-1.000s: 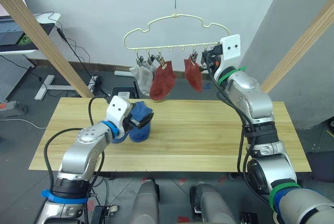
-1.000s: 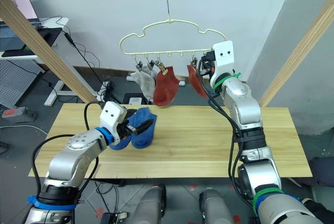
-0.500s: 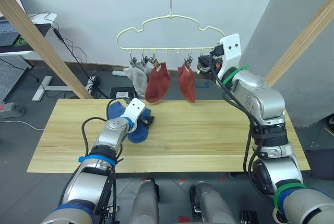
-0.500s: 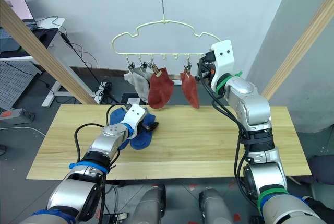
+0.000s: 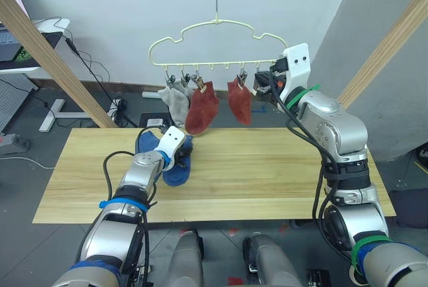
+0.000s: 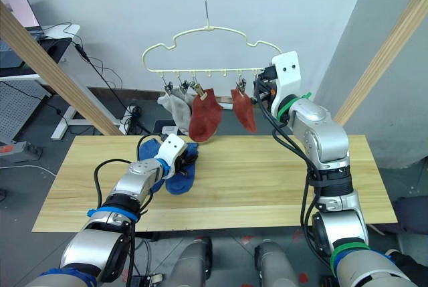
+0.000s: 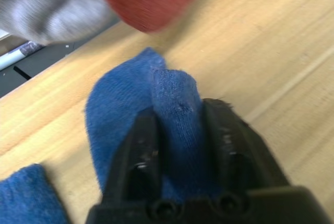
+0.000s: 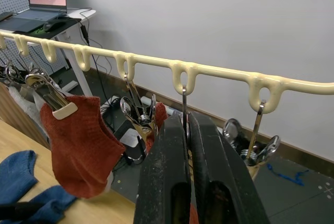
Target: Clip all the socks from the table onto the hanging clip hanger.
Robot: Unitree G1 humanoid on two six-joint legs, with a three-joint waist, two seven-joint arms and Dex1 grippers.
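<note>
Socks: four hang from the clip hanger [image 5: 214, 39], a thin cream-yellow wire bent into a cloud outline and hung by its hook under a wooden beam; two remain on the table [image 5: 267, 173]. On the hanger's left two soft light grey socks [image 5: 175, 98] droop together, next to them a rust-red sock [image 5: 202, 108] hangs full and rounded, and a second rust-red sock [image 5: 239, 102] hangs narrower, just beside the right gripper [image 5: 265, 81]. The hanger's bar carries a row of small loops with shiny metal clips; in the right wrist view an empty clip [image 8: 259, 145] dangles off a loop. The right gripper's black fingers [image 8: 169, 182] stand close together on a thin metal clip stem rising to the bar, pinching it. On the pale planked table a blue sock [image 5: 176, 164], fuzzy knit and folded into a ridge, lies under the left gripper [image 5: 182, 156], whose two black fingers [image 7: 141, 148] are closing on that raised fold. The second blue sock [image 5: 148, 142] lies flat just behind and to the left, touching the first. Behind the table's left end, a small white desk [image 5: 40, 39] holds a laptop [image 5: 8, 29].
</note>
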